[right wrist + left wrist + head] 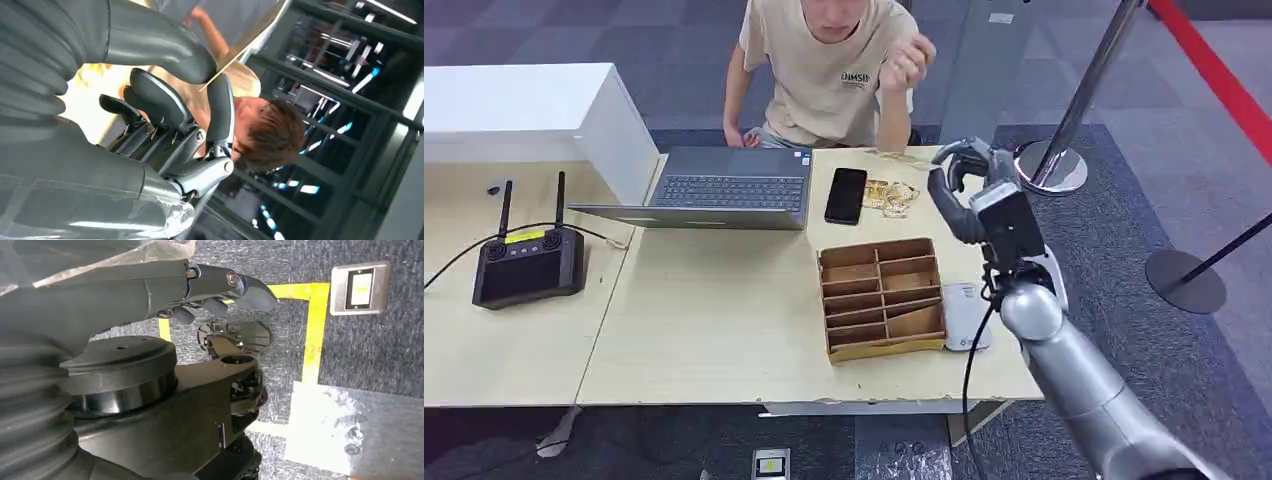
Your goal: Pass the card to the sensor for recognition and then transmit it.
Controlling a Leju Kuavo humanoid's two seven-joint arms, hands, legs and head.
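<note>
My right hand [200, 115] pinches the card [250, 45] between thumb and finger, raised toward the person [834, 60]; the wrist view shows the pinch.

A light wooden desk [724, 320] stands on grey carpet [1124, 230], with a white cabinet [524, 110] and chrome stanchions [1064, 140] nearby.

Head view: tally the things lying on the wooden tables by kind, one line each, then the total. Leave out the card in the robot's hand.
Laptop: 1
Black phone: 1
Black remote controller with two antennas: 1
Brown compartment tray: 1
White sensor pad: 1
Pile of yellowish clear pieces: 1
Total: 6
</note>
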